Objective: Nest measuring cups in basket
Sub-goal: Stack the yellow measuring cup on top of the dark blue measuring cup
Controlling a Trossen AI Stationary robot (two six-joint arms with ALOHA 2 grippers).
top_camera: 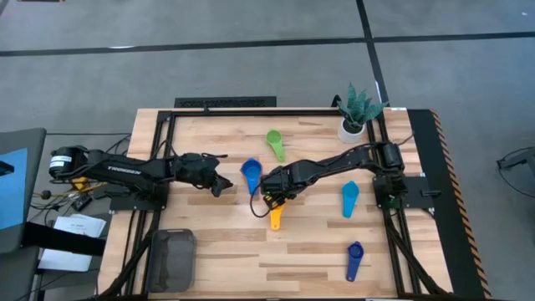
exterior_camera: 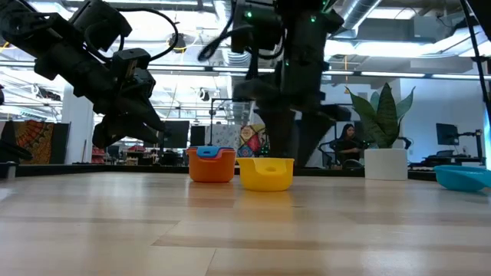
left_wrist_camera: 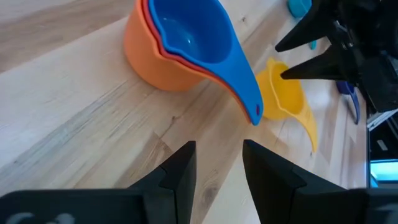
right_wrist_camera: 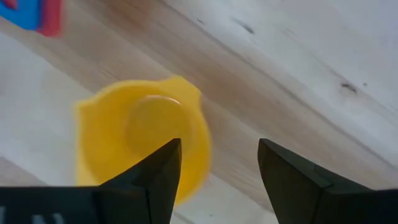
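An orange, a red and a blue measuring cup stand nested as one stack [top_camera: 251, 174] [left_wrist_camera: 180, 43] at mid-table, the blue handle sticking out. My left gripper [top_camera: 221, 184] [left_wrist_camera: 217, 163] hovers open just left of the stack. The yellow cup [top_camera: 275, 216] [right_wrist_camera: 143, 140] stands upright on its base to the stack's right. My right gripper [top_camera: 272, 191] [right_wrist_camera: 217, 168] is open right above it. The green cup [top_camera: 274, 142], teal cup [top_camera: 349, 198] and dark blue cup [top_camera: 354, 259] lie apart on the table. The grey basket [top_camera: 171, 259] sits at the near left corner. My right gripper comes at the yellow cup from above, pointing down, with one finger [right_wrist_camera: 155, 174] over the cup's rim [right_wrist_camera: 193, 146]. The cup stands upright on the table. I cannot tell whether the finger touches it.
A white plant pot [top_camera: 353, 127] stands at the far right corner. A black frame rail [top_camera: 226, 110] runs along the table's far edge. Bare wood lies between the basket and the dark blue cup [top_camera: 267, 267].
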